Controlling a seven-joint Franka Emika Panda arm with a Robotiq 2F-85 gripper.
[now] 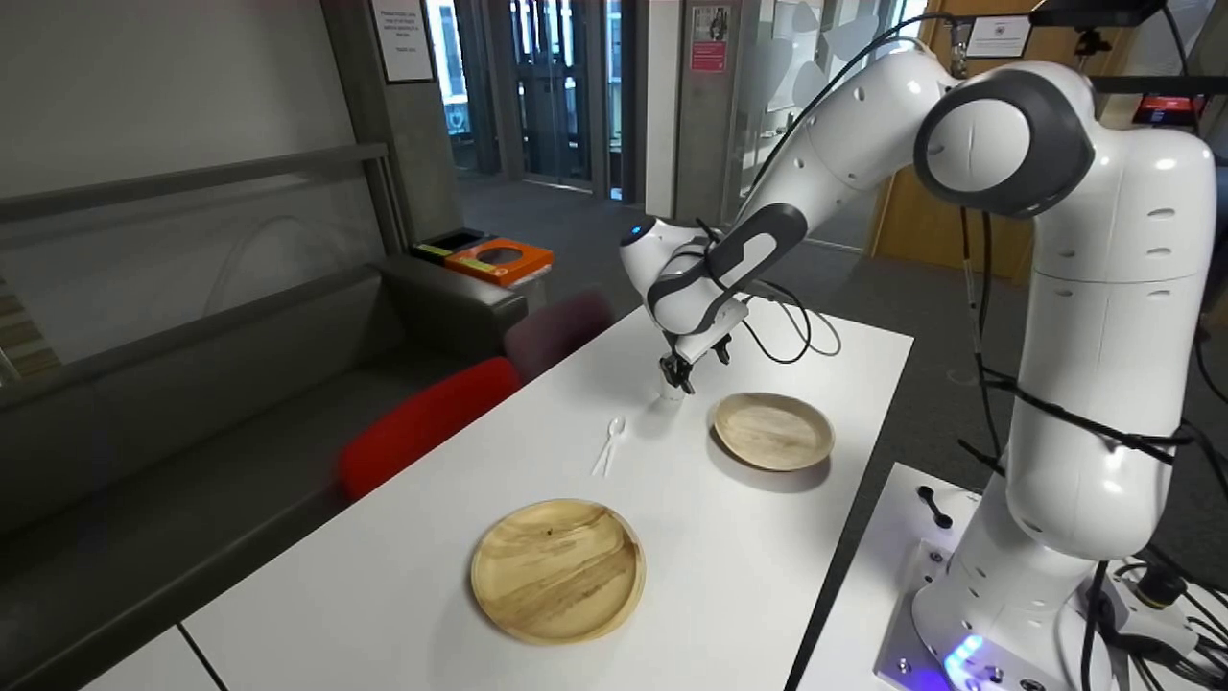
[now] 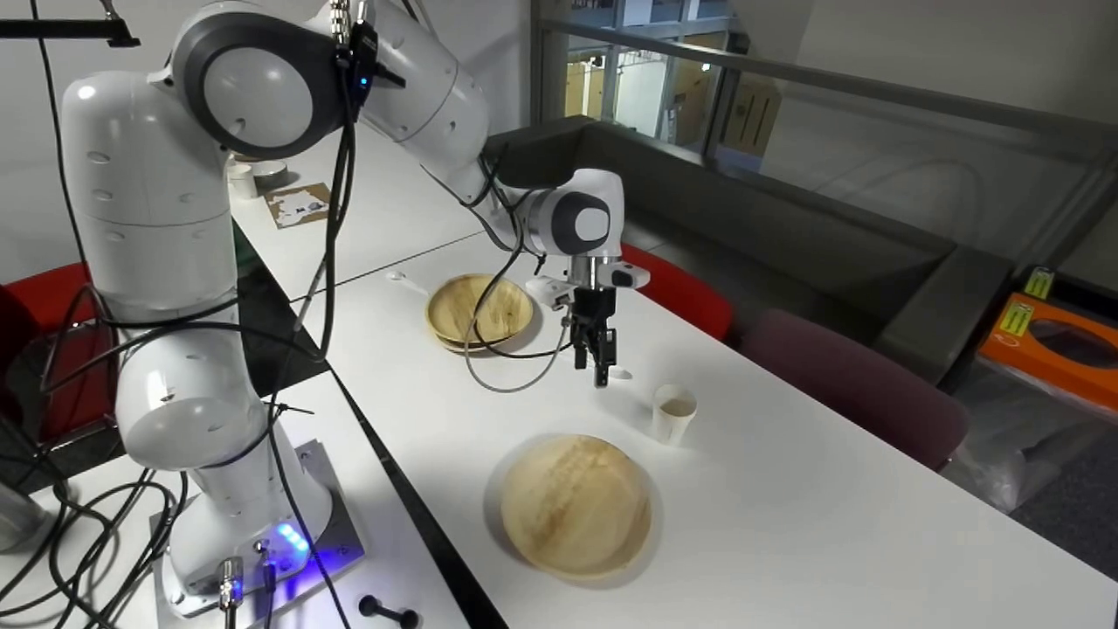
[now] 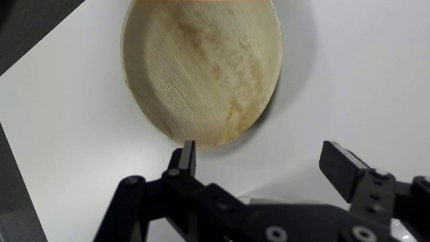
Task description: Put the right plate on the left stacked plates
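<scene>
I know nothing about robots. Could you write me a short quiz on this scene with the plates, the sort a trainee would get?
1. Multiple choice: how do the lone plate and the stacked plates lie in both exterior views? A) one on top of the other; B) touching, edge to edge; C) apart.
2. True or false: the tool, the part that grabs, is open in the wrist view.
3. Fill in the colour: a ____ glow shows on the robot's base.

Key: 1. C; 2. true; 3. blue.
</scene>
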